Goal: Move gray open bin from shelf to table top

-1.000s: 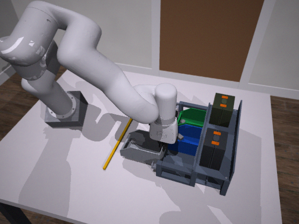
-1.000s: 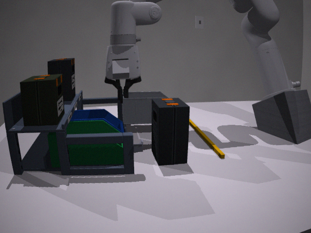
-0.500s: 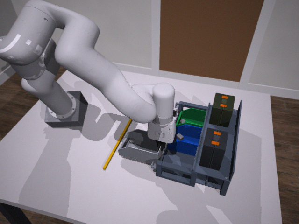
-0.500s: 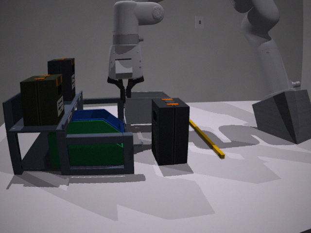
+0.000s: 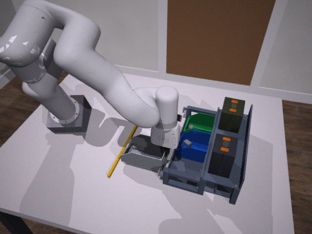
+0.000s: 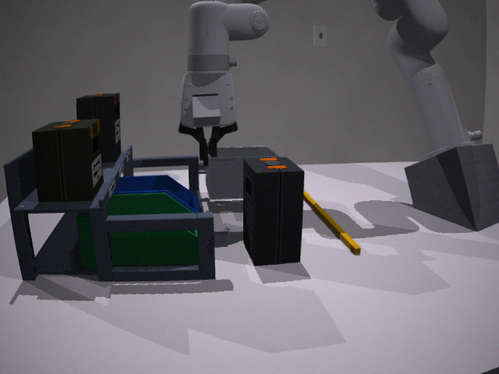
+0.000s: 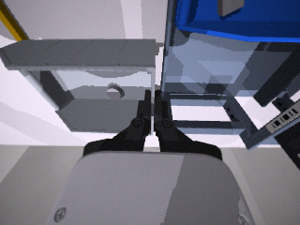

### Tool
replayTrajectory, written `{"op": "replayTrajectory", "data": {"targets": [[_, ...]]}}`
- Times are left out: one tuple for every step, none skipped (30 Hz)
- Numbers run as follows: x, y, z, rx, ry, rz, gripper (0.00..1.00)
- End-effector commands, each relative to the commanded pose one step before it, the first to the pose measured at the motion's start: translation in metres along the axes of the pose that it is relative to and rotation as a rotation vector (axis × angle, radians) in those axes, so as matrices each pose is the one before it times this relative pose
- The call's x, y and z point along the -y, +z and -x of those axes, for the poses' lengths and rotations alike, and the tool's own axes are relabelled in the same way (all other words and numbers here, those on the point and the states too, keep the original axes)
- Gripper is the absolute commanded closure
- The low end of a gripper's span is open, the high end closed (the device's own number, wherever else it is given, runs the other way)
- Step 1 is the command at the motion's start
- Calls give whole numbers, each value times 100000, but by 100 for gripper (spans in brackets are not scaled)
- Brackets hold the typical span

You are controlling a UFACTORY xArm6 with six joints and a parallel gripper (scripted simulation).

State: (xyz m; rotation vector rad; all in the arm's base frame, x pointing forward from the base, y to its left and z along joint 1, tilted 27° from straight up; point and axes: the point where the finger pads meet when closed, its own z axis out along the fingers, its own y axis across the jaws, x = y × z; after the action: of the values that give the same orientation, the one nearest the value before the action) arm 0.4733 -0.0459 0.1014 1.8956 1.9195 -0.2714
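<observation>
The gray open bin (image 5: 141, 156) (image 6: 228, 177) (image 7: 94, 112) is off the shelf and sits just beside the shelf's open side, over the table top. A small round part (image 5: 134, 146) (image 7: 113, 90) lies inside it. My gripper (image 6: 208, 154) (image 7: 153, 98) points down and is shut on the bin's thin wall on the side nearest the shelf. The dark shelf frame (image 5: 186, 176) (image 6: 161, 221) (image 7: 206, 124) holds a blue bin (image 5: 196, 148) (image 6: 153, 183) (image 7: 244, 21) and a green bin (image 5: 201, 121) (image 6: 149, 241). I cannot tell whether the gray bin's base touches the table.
Two dark boxes (image 5: 234, 114) (image 5: 223, 156) stand on the shelf's upper level. Another black box (image 6: 274, 209) stands on the table near the gray bin. A yellow bar (image 5: 122, 151) (image 6: 330, 221) lies on the table beside the bin. The arm's base block (image 5: 68, 115) is at the far left.
</observation>
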Motion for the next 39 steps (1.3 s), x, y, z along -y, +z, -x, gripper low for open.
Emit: {"op": "replayTrajectory", "data": {"targets": [[-142,329,13,-36,71,337,100],[0,160,0,1,-2,-5,100],[0,160,0,1,-2,-5,100],[0,0,0,0,0,0,100],[0,0,0,0,0,0,100],[0,0,0,0,0,0,100],[0,0,0,0,0,0,100],[0,0,0,0,0,0,100],[0,0,0,0,0,0,100],[0,0,0,0,0,0,100],[0,0,0,0,0,0,100],[0,0,0,0,0,0,100],[0,0,0,0,0,0,100],[0,0,0,0,0,0,100],[0,0,0,0,0,0,100],[-7,148,1,-3,4,16,100],[1,160,0,1,-2,-4,100],[1,160,0,1,-2,-4,100],[1,160,0,1,-2,-4,100],[1,160,0,1,-2,-4,100],[0,0,0,0,0,0,100],[0,0,0,0,0,0,100],[0,0,0,0,0,0,100],[0,0,0,0,0,0,100],[0,0,0,0,0,0,100],[0,0,0,0,0,0,100],[0,0,0,0,0,0,100],[0,0,0,0,0,0,100],[0,0,0,0,0,0,100],[0,0,0,0,0,0,100],[0,0,0,0,0,0,100],[0,0,0,0,0,0,100],[-6,147,1,-2,4,17,100],[2,160,0,1,-2,-5,100],[2,160,0,1,-2,-5,100],[2,160,0,1,-2,-5,100],[2,160,0,1,-2,-5,100],[0,0,0,0,0,0,100],[0,0,0,0,0,0,100]]}}
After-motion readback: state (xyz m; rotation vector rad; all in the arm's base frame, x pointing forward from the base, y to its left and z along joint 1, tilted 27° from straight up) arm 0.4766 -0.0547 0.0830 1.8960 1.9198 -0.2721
